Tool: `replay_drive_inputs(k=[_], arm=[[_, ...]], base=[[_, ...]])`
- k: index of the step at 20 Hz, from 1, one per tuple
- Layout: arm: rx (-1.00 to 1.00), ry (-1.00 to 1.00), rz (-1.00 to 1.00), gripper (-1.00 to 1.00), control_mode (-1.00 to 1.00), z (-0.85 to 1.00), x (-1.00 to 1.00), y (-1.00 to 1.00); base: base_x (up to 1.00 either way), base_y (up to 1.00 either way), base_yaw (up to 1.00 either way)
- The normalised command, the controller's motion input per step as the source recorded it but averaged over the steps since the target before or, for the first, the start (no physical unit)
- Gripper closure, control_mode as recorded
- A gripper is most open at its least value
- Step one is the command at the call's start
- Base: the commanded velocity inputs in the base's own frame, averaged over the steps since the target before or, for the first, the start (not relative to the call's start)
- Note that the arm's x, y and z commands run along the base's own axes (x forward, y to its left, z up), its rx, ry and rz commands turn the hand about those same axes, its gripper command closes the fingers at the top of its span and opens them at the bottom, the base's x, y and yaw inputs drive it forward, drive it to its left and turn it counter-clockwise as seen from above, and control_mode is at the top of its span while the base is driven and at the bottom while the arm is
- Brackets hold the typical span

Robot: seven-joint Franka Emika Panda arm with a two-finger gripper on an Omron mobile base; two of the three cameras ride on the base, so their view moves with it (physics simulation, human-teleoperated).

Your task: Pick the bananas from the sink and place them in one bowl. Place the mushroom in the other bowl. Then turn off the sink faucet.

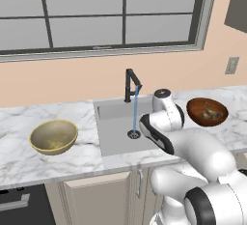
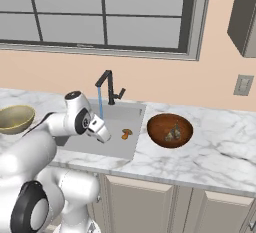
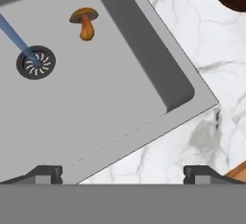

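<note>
The orange-brown mushroom (image 3: 84,22) (image 2: 127,134) lies on the floor of the grey sink (image 3: 120,88) (image 2: 131,147), to the right of the drain. The bananas (image 2: 173,133) (image 1: 210,112) rest inside the dark reddish-brown bowl (image 2: 170,129) (image 1: 207,111), on the counter right of the sink. Left of the sink stands the yellow-olive bowl (image 1: 53,136) (image 2: 15,118) with nothing in it. Blue water falls from the black faucet (image 1: 130,85) (image 2: 109,87) onto the drain (image 3: 36,62). My gripper (image 3: 123,174) (image 2: 103,136) hangs open above the sink's front right corner, nearer the front than the mushroom, holding nothing.
White marble counter (image 3: 192,74) surrounds the basin, with cabinet fronts below. A window spans the wall behind the faucet. An outlet (image 2: 243,84) sits on the wall at the right. My own arm covers the right part of the sink in the left base view.
</note>
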Motion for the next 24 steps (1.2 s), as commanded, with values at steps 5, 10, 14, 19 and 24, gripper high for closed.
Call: replay_drive_inputs(k=[5, 10, 14, 19, 24], arm=[[0.00, 0.00, 0.00, -1.00, -1.00, -0.13, 0.14, 0.00], [0.00, 0.00, 0.00, -1.00, -1.00, -0.12, 0.18, 0.00], [0.00, 0.00, 0.00, -1.00, -1.00, -0.11, 0.25, 0.00], [0.00, 0.00, 0.00, -1.00, -1.00, -0.10, 0.32, 0.00], [0.00, 0.00, 0.00, -1.00, -1.00, -0.12, 0.29, -0.06]], base=[[0.00, 0.00, 0.00], [0.00, 0.00, 0.00], [0.00, 0.00, 0.00], [0.00, 0.00, 0.00], [0.00, 0.00, 0.00]])
